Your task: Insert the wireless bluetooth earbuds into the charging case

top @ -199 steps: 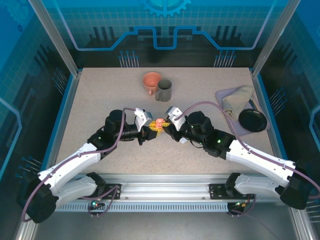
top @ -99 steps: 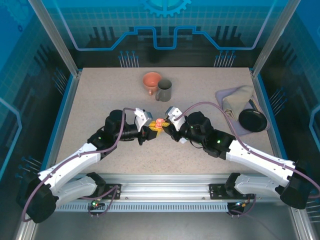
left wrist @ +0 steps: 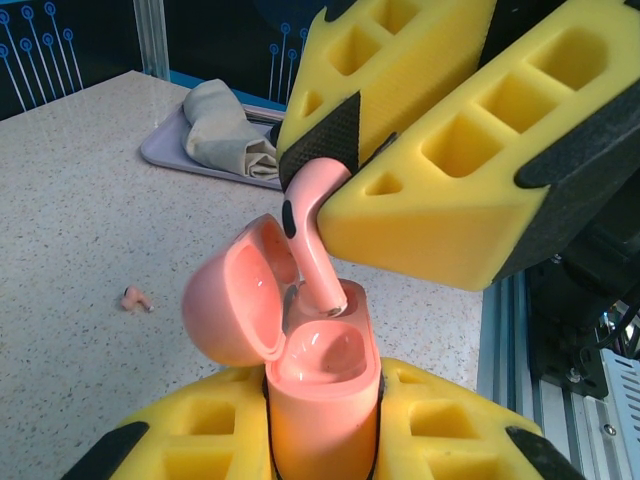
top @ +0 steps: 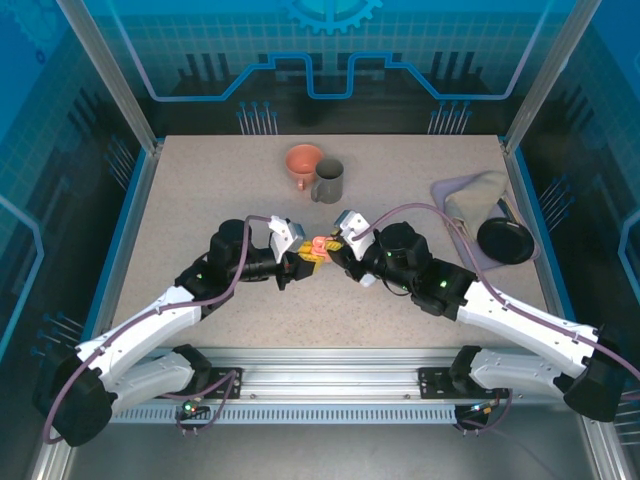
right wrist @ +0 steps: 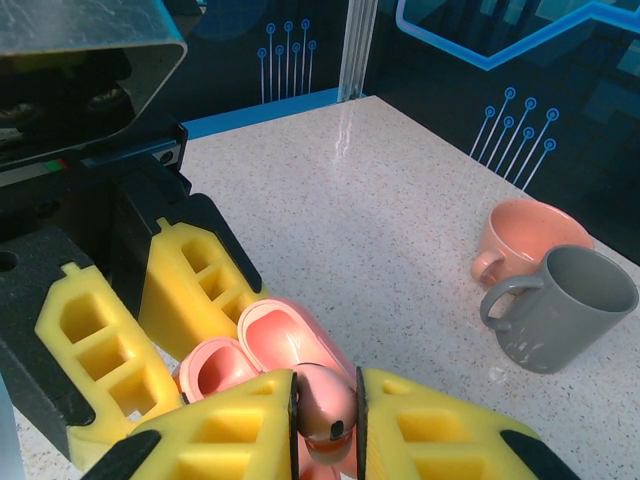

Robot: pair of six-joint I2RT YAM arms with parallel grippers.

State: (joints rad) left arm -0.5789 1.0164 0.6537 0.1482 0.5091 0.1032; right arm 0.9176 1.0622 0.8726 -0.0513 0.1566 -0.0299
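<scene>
1. Left gripper (top: 302, 262) and right gripper (top: 336, 250) meet at mid-table around the pink case (top: 319, 244). The right gripper has shifted slightly since the earlier frame.
2. Left wrist: the left gripper (left wrist: 320, 445) clamps the glossy, rounded case (left wrist: 322, 375) between yellow foam pads, lid hinged open. The right gripper (left wrist: 345, 165) pinches a pink earbud (left wrist: 312, 225), stem tip in a socket. A second earbud (left wrist: 135, 298) lies on the speckled table (left wrist: 70, 200).
3. Right wrist: foam pads grip the earbud (right wrist: 325, 400) above the open case (right wrist: 250, 360). The pink mug (right wrist: 520, 240) and grey mug (right wrist: 565, 305) stand close together.

Speckled table (top: 200, 200): pink mug (top: 302, 163), grey mug (top: 327, 181) (side by side), lilac tray (top: 438, 188) at right, loose pink earbud (left wrist: 135, 299).
</scene>
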